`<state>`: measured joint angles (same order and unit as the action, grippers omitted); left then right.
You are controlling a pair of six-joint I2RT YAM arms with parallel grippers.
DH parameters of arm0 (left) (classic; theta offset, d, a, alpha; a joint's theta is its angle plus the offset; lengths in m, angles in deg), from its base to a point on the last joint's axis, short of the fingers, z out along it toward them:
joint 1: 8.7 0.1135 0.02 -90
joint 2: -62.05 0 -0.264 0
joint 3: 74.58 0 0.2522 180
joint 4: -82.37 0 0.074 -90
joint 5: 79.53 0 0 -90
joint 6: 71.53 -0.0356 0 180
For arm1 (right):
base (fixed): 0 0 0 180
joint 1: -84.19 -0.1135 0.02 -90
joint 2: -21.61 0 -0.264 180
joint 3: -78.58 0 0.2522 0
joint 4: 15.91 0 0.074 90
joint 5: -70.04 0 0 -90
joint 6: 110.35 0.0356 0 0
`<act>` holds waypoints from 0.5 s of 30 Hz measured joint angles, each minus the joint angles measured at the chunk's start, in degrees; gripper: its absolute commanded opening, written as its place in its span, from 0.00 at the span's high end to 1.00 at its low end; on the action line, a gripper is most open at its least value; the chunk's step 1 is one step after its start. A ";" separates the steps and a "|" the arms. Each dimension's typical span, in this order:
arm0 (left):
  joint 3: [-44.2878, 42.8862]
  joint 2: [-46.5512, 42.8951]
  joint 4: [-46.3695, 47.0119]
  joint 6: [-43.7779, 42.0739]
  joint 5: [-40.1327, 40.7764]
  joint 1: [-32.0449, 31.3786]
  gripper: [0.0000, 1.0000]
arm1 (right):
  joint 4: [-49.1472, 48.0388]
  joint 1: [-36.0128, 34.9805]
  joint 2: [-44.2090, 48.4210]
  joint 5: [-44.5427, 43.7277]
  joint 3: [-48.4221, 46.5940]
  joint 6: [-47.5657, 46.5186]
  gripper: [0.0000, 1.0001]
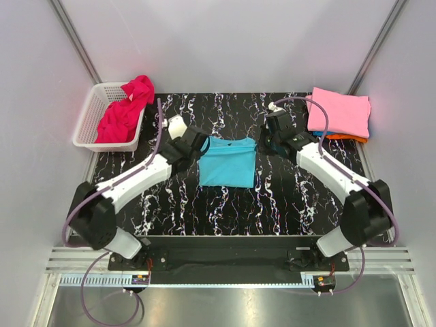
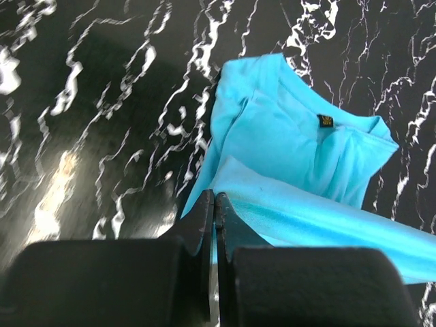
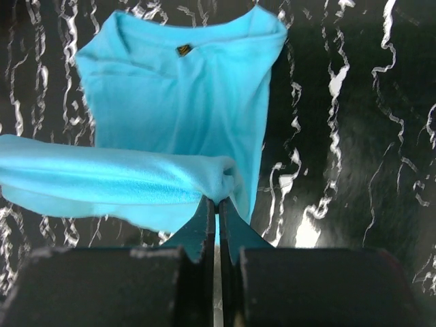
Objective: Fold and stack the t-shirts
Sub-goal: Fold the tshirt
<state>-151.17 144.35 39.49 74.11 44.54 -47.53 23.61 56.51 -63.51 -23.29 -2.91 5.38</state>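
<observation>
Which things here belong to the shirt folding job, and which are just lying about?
Job: turquoise shirt, held by left gripper and right gripper; red shirt; pink shirt; orange shirt beneath it.
Lying about: white basket; black marbled table.

Top external: fixed high behind arm bases, looks down and forward, takes in whole tabletop (image 1: pixel 225 211) at distance.
Left wrist: sits behind left end effector (image 2: pixel 215 199), low and close to tabletop, faces along fingers.
Right wrist: same mounting behind right end effector (image 3: pixel 218 203), equally close.
Shared: all three views cover turquoise t-shirt (image 1: pixel 228 163) mid-tabletop. Left wrist sees it rightward, right wrist leftward. Collar label (image 2: pixel 325 120) visible in both wrist views.
</observation>
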 measured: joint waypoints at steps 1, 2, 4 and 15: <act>-1.46 2.19 0.57 -1.05 -1.05 0.90 1.00 | -0.31 0.76 -1.33 0.24 -0.70 -0.33 1.00; -3.28 4.39 0.98 -2.10 -1.70 1.66 1.00 | -0.70 1.46 -2.67 0.50 -1.38 -0.70 1.00; -6.27 8.20 2.27 -3.82 -2.82 2.78 1.00 | -1.22 2.62 -4.98 0.87 -2.38 -1.40 1.00; -17.66 23.23 3.02 -8.13 -3.82 6.27 1.00 | -5.70 6.71 -22.49 6.05 -11.23 -4.42 1.00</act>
<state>-168.83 167.59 42.50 65.98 40.71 -41.26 17.90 63.22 -86.01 -17.24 -14.14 0.97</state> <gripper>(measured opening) 0.012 0.015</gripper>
